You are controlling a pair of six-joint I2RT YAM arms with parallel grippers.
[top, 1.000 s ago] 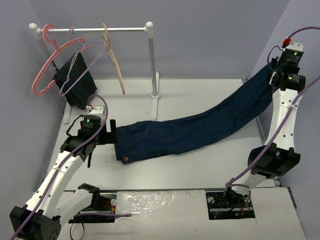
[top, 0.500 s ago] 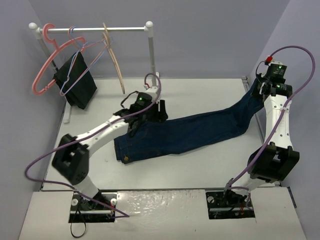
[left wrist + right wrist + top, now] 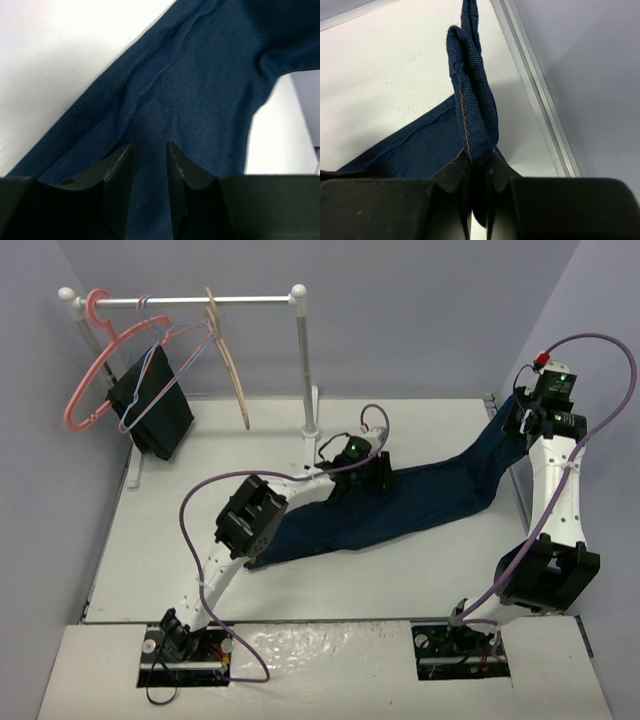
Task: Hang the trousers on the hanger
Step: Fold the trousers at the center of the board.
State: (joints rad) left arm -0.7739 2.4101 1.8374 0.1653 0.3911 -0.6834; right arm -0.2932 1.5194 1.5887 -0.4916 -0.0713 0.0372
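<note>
Three lavender walls (image 3: pixel 400 310) enclose a white table (image 3: pixel 380 570) (trousers (image 3: pixel 420 495) sprawled across it).

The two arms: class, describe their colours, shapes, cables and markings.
The left arm and right arm both have white links joined by blocky black joints. A purple cable loops along each. A small green light glows near each wrist; a red plug tops the right one. The fingers are black wedges.

Top view: high above the near edge, overlooking the table (image 3: pixel 150 540). Wrist views: close, angled downward. All three share the trousers (image 3: pixel 430 490).
</note>
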